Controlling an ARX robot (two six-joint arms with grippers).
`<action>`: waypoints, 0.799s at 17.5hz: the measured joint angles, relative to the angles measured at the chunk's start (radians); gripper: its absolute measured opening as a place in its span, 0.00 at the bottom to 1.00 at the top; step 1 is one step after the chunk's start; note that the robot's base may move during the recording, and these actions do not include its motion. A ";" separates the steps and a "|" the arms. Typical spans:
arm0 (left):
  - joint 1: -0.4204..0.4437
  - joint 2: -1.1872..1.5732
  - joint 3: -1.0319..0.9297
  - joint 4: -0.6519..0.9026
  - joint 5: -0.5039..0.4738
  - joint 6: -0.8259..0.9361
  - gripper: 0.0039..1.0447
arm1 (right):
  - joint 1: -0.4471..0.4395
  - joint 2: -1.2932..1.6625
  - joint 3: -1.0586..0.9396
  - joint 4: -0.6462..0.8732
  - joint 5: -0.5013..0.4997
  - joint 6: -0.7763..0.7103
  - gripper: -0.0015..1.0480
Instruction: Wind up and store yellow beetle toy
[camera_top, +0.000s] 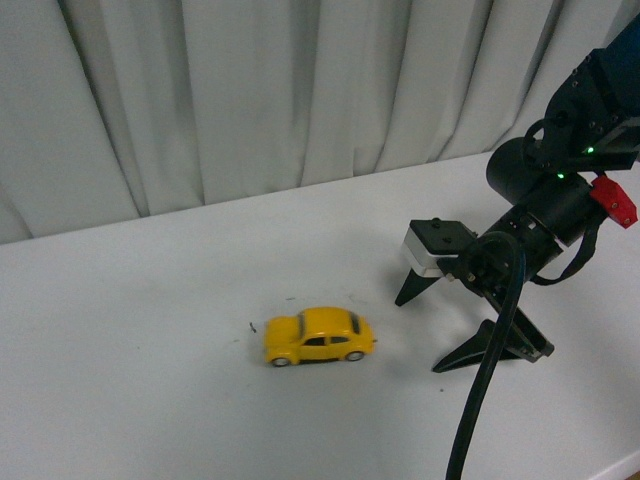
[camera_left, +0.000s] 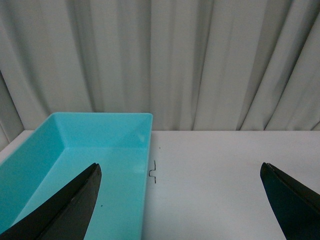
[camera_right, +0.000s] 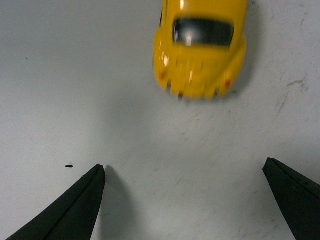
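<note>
The yellow beetle toy (camera_top: 318, 337) stands on its wheels on the white table (camera_top: 150, 400), side-on in the front view. My right gripper (camera_top: 418, 335) hangs open just to its right, fingertips near the tabletop, nothing between them. The right wrist view shows the beetle toy (camera_right: 201, 47) end-on, a short way ahead of the open right gripper (camera_right: 184, 170), apart from both fingers. My left gripper (camera_left: 180, 170) is open and empty in the left wrist view; the left arm is out of the front view.
A turquoise tray (camera_left: 100, 130) lies empty on the table, under the left gripper's one finger (camera_left: 70, 205), in front of the pale curtain (camera_left: 175, 60). A small bent wire (camera_left: 153, 171) lies beside the tray's rim. The table's front edge (camera_top: 610, 465) shows at lower right.
</note>
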 joint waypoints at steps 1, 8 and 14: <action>0.000 0.000 0.000 0.000 0.000 0.000 0.94 | 0.000 0.000 0.000 -0.001 0.002 0.000 0.94; 0.000 0.000 0.000 0.000 0.000 0.000 0.94 | 0.002 -0.037 0.009 -0.024 0.011 -0.006 0.94; 0.000 0.000 0.000 0.000 0.000 0.000 0.94 | 0.002 -0.204 0.024 -0.032 -0.037 -0.006 0.94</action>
